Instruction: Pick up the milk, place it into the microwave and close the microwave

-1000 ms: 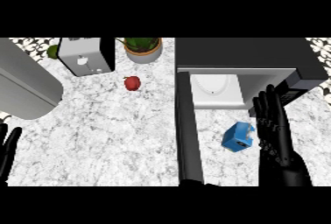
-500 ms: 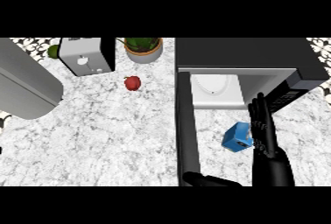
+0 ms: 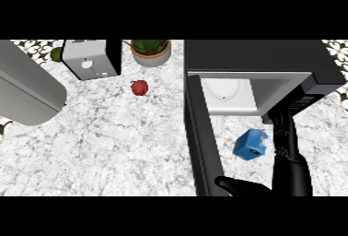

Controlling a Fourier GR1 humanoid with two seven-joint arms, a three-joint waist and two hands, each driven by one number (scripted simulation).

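Observation:
The milk [image 3: 250,144] is a small blue carton lying on the marble counter in front of the microwave [image 3: 265,64]. The microwave's cavity is open, with a white turntable plate [image 3: 228,92] inside. Its black door [image 3: 204,138] swings out toward me, left of the carton. My right hand [image 3: 287,143] is seen edge-on just right of the milk, fingers straight and pointing at the microwave's front, palm facing the carton. Its thumb [image 3: 238,185] sticks out to the left below the carton. I cannot tell whether the fingers touch the milk. My left hand is out of sight.
A red fruit [image 3: 138,86] lies on the counter left of the door. At the back stand a toaster [image 3: 92,59] and a potted plant [image 3: 151,51]. A large grey rounded body [image 3: 27,97] fills the left side.
My left hand has dropped out of view at the left edge. The right hand has turned from flat to edge-on and spread its thumb below the milk. The milk has not moved.

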